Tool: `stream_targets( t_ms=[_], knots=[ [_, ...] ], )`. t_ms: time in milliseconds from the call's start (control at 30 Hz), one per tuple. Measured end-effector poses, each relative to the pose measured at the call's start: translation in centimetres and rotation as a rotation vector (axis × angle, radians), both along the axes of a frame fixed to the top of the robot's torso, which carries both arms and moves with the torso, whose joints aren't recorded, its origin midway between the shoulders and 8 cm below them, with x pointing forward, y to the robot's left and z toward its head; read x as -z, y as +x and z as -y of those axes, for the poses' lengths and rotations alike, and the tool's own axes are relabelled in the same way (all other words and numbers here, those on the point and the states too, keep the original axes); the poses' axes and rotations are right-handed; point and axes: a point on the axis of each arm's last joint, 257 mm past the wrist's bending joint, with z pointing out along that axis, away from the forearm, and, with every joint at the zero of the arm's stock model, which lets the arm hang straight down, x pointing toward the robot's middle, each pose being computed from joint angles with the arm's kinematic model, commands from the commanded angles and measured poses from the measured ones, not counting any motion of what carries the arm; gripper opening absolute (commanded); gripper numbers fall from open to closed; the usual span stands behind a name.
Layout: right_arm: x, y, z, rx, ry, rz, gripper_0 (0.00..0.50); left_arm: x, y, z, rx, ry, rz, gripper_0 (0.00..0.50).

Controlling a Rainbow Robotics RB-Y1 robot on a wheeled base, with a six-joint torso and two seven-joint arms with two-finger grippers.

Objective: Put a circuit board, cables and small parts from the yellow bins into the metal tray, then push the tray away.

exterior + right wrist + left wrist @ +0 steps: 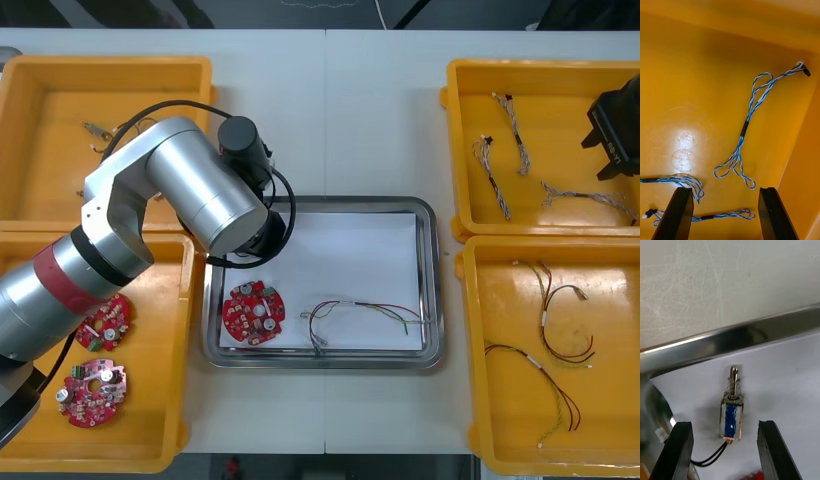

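Light bench (330, 120): left jaws wide over far-left corner of metal tray (433, 290), small metal part (732, 416) lying loose between them; circuit board (254, 312) and cable (365, 312) in tray; right jaws wide over blue and white cables (748, 127), far right yellow bin (455, 150)

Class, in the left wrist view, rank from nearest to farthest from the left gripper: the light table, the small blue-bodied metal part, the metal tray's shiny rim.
1. Small blue-bodied metal part: between the open fingers of the left gripper, on the white tray floor.
2. Metal tray's shiny rim: just beyond the part.
3. Light table: past the rim, outside the tray.
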Motion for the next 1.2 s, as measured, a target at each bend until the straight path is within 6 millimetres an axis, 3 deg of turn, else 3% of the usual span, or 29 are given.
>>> stream_targets(
  t_ms=[133, 267, 433, 733, 933, 1200],
  knots=[
    [1.0, 0.6, -0.4, -0.001, 0.006, 0.011, 0.5, -1.3, -1.5, -0.1, 0.003, 0.016, -0.021, 0.5],
    [2.0, 1.0, -0.8, -0.007, 0.008, 0.024, 0.5, -4.5, -2.7, 0.4, 0.009, -0.04, -0.027, 0.5],
    [3.3, 1.2, -0.8, -0.005, 0.007, 0.034, 0.5, -8.1, -3.5, -1.4, -0.048, -0.102, -0.06, 0.5],
    [5.6, 1.7, -0.1, 0.006, -0.003, 0.071, 0.5, -14.7, -0.5, -4.3, -0.155, -0.232, 0.022, 0.5],
    [7.3, 1.7, 0.3, 0.014, -0.007, 0.086, 0.5, -15.4, 1.9, -9.5, -0.318, -0.246, 0.02, 0.5],
    [8.1, 1.5, 0.0, 0.012, -0.002, 0.082, 0.5, -13.9, 3.9, -16.6, -0.546, -0.224, -0.025, 0.5]
  ],
)
